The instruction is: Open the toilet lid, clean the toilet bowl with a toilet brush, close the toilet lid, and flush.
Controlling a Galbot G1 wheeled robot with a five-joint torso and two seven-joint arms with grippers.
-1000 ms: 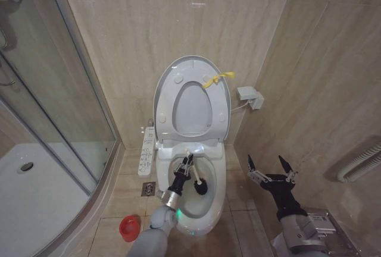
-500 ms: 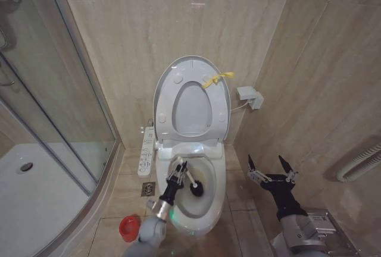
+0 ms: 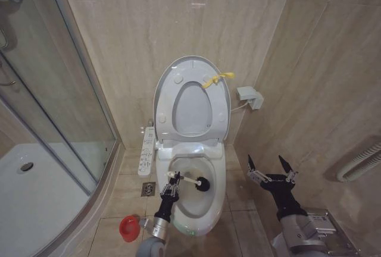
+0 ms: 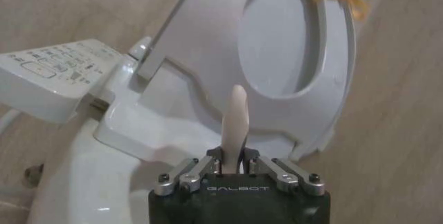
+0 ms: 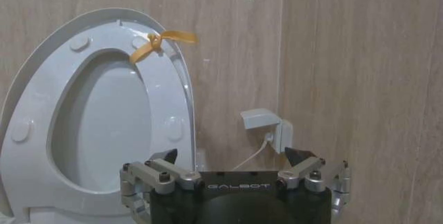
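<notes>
One left gripper (image 3: 173, 181) grips toilet brush (image 3: 196, 181) — in toilet bowl (image 3: 221, 176).

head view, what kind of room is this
A small tiled bathroom, most likely in a home. A smart toilet with its toilet lid raised stands against the wall, a glass shower enclosure sits beside it, and the left gripper holds a toilet brush in the toilet bowl.

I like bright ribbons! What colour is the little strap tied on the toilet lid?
Yellow. The strap on the toilet lid rim shows best in the right wrist view.
</notes>
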